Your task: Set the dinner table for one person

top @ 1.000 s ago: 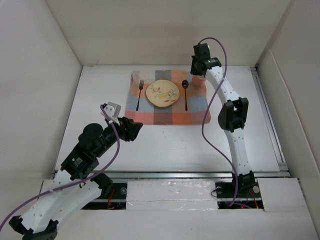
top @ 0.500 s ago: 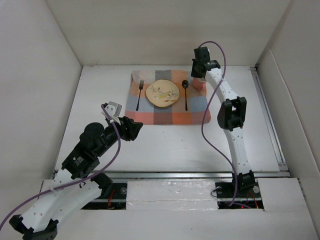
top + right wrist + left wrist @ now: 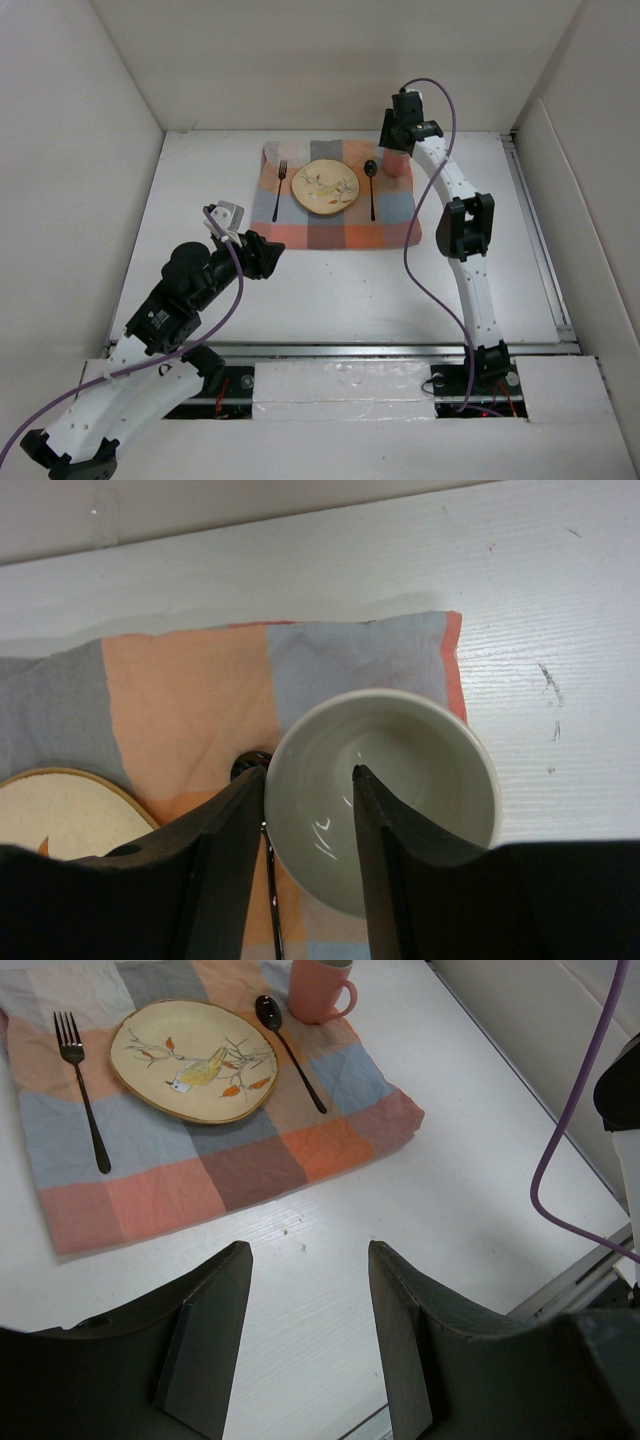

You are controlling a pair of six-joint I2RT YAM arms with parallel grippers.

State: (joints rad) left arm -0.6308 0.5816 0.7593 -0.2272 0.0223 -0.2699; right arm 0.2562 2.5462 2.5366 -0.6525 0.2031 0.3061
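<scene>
Top external view: the right arm reaches long to the far right corner of the checkered cloth, wrist tipped down over the pink cup. The right hand has its fingers apart, straddling the cup's rim on the spoon side, one inside, one outside. The left arm is stretched out high, left hand spread and empty above the white tabletop that carries the cloth, just short of its near edge. The plate and fork lie on the cloth

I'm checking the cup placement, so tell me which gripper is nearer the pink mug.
Right. The right gripper sits above the pink mug, its fingers straddling the rim. The left gripper hovers over the dinner table, short of the checkered cloth, far from the mug.
</scene>
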